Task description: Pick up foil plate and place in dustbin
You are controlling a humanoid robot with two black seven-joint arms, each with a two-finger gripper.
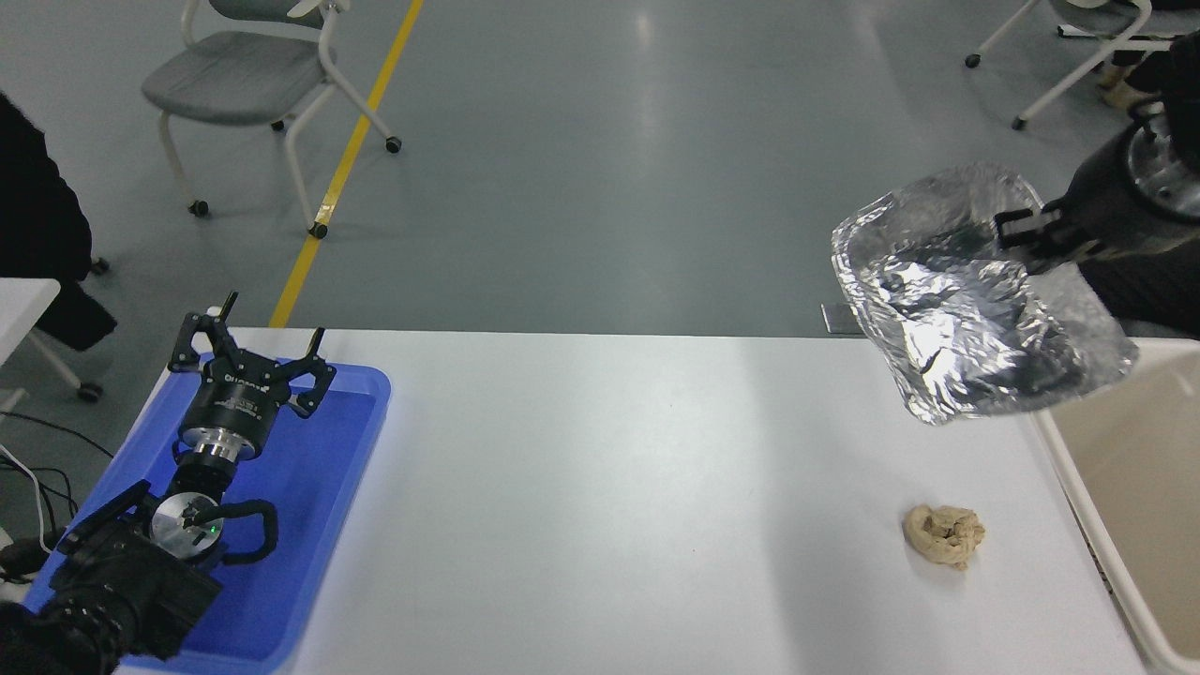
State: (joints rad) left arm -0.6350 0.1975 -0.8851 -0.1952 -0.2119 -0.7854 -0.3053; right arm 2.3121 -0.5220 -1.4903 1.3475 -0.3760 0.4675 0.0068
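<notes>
The shiny, wrinkled foil plate [966, 309] hangs in the air above the table's far right corner, tilted toward me. My right gripper [1027, 242] comes in from the upper right and is shut on the plate's far rim. The beige dustbin [1116, 525] stands at the right edge of the table; the plate's right end overlaps its far-left rim in the picture. My left gripper [248, 361] is parked at the lower left over the blue tray, fingers spread open and empty.
A shallow blue tray [309, 525] lies at the table's left end under the left arm. A small tan wad of paper [944, 534] lies on the white table [609, 487] near the dustbin. Chairs stand on the floor beyond the table.
</notes>
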